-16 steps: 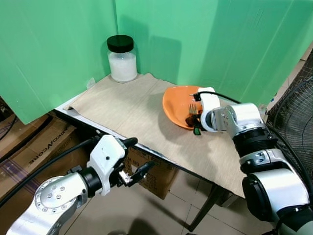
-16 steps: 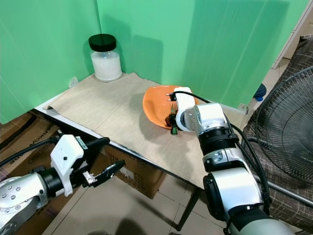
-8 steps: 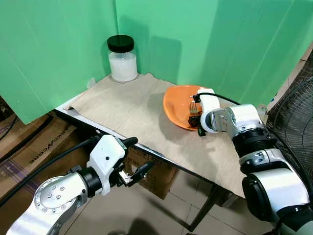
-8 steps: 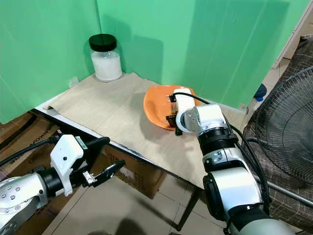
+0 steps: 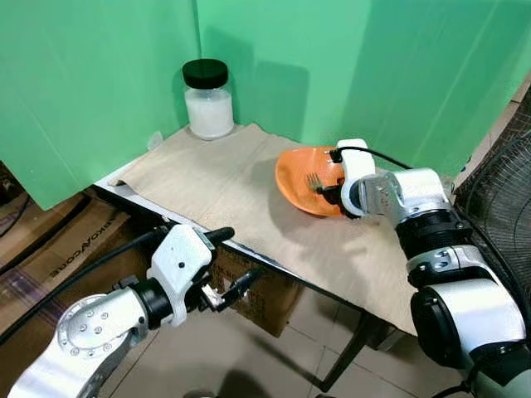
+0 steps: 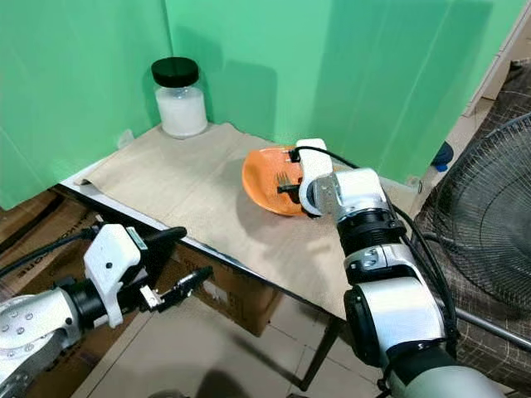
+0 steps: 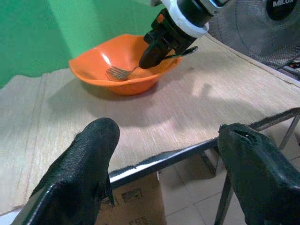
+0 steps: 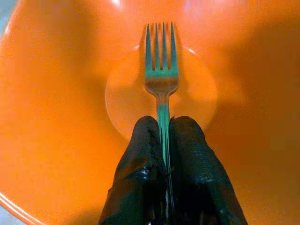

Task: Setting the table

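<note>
From the head camera, your right gripper [image 5: 330, 189] clamps a fork [image 5: 314, 181] over the orange bowl [image 5: 299, 178] near the table's far right edge. The left wrist camera shows your left gripper [image 7: 164, 154] spread empty off the near edge. Along the right fingers [image 8: 140, 154], the fork's tines point straight ahead over the bowl's middle.

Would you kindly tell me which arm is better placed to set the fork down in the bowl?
The right: its pincer already grips the fork over the orange bowl. The left pincer hangs open off the table edge.
</note>
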You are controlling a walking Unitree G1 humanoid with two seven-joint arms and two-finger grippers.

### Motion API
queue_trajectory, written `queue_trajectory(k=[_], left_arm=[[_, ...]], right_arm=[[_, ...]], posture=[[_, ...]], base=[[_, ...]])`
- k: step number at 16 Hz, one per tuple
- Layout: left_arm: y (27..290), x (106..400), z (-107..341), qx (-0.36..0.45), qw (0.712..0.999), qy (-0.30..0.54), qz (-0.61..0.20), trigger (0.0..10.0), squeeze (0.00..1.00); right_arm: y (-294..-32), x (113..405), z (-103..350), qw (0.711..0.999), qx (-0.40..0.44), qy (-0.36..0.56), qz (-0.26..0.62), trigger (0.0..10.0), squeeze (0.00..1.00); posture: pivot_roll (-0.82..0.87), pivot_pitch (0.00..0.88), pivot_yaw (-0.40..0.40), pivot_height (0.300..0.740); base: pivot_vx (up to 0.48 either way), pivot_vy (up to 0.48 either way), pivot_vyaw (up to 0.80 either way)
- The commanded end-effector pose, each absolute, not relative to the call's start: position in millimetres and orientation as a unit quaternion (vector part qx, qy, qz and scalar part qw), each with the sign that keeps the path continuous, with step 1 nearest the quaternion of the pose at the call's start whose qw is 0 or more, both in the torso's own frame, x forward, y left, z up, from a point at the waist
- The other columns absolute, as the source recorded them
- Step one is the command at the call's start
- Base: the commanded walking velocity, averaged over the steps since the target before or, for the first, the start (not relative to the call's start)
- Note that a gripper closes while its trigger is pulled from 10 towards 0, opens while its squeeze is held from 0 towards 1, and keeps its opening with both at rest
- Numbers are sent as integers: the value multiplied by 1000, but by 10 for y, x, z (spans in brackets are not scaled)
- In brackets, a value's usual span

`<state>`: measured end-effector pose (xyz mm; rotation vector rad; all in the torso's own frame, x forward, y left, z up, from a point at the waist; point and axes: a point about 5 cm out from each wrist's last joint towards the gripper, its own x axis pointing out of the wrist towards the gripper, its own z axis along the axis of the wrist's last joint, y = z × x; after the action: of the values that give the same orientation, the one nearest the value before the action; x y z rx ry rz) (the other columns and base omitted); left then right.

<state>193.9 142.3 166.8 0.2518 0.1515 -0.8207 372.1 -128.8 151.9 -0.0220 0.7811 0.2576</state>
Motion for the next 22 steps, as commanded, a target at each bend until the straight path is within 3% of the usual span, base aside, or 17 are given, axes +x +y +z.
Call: queue_trajectory(k=[1,5,7,8,9,12,13,15,22], left_arm=[[1459,1983,1679,129,907,71,-394,10000,0],[1445,2036,1693,131,907,62,-396,10000,0],[1425,2057,1720,128,911,50,-389,10000,0],[1415,2073,1731,125,917,42,-377,10000,0],[1374,2088,1730,124,928,27,-351,10000,0],[1325,2118,1668,115,947,31,-298,10000,0],[1274,2131,1673,93,962,12,-257,10000,0],[1251,2144,1652,75,974,0,-214,10000,0],[1316,2187,1664,79,985,-4,-154,10000,0]], right_arm=[[-1311,3776,1742,931,1,343,127,0,0],[-1339,3743,1887,943,22,302,139,0,0],[-1351,3701,2062,963,56,207,165,0,0],[-1381,3614,2167,972,58,136,185,3922,0],[-1427,3442,2220,973,74,86,200,10000,0],[-1473,3111,2278,970,114,27,213,10000,0],[-1509,2842,2194,976,102,9,193,10000,0],[-1540,2610,2103,984,92,-22,153,10000,0],[-1579,2446,2036,992,76,-36,96,10000,0]], posture=[[77,0,-1,740],[65,0,15,740],[71,0,8,740],[73,0,6,740],[73,0,6,740],[65,0,7,740],[55,0,5,740],[39,0,15,740],[44,0,4,740]], base=[[0,0,0],[0,0,0],[0,0,0],[0,0,0],[0,0,0],[0,0,0],[0,0,0],[0,0,-400],[0,0,-800]])
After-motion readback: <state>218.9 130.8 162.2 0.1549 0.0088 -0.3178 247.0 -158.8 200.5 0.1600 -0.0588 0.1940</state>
